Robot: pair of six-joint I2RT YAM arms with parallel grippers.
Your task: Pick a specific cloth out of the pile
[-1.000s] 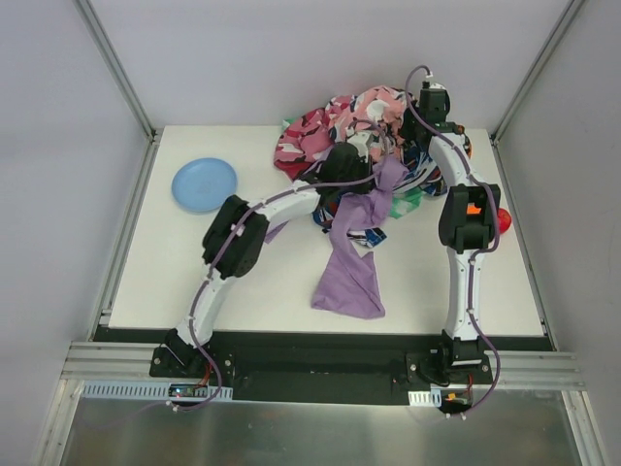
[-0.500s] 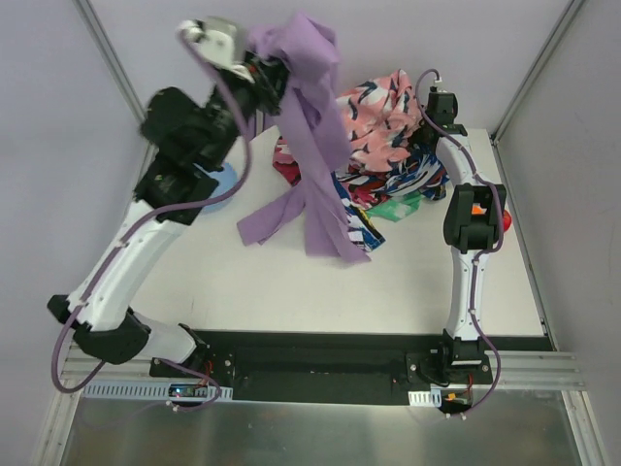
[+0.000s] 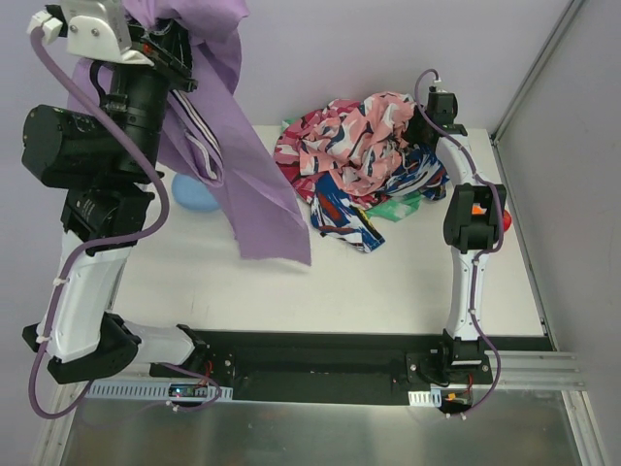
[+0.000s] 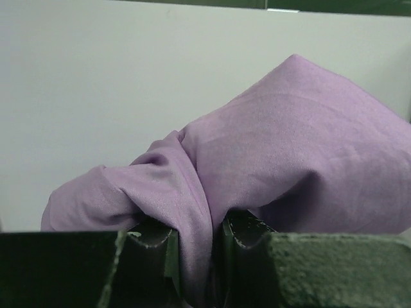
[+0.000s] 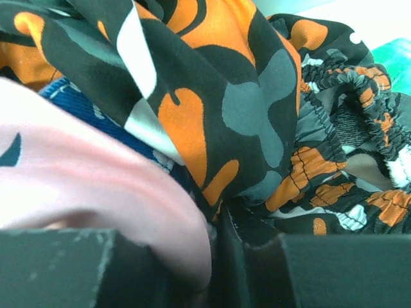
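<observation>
My left gripper (image 3: 165, 44) is raised high at the upper left, shut on the lilac-purple cloth (image 3: 247, 194), which hangs down from it clear of the pile, white stripes along a seam. In the left wrist view the cloth (image 4: 282, 160) is pinched between the jaws (image 4: 196, 256) and bunches over them. The pile (image 3: 359, 160) of patterned fabrics, pink camouflage on top, lies at the table's back right. My right gripper (image 3: 427, 121) is at the pile's right side, shut on pile fabric: pink cloth (image 5: 96, 199) and black-orange-white cloth (image 5: 212, 96) are squeezed between its fingers.
A blue plate (image 3: 192, 194) lies on the white table (image 3: 388, 282) at the back left, mostly hidden behind the hanging cloth and the left arm. A red object (image 3: 505, 219) sits by the right arm's elbow. Enclosure walls stand close at both sides.
My left arm has swung up and to the left, lifting the purple cloth fully off the pile and table. The right gripper has stayed at the pile, which settled lower.
</observation>
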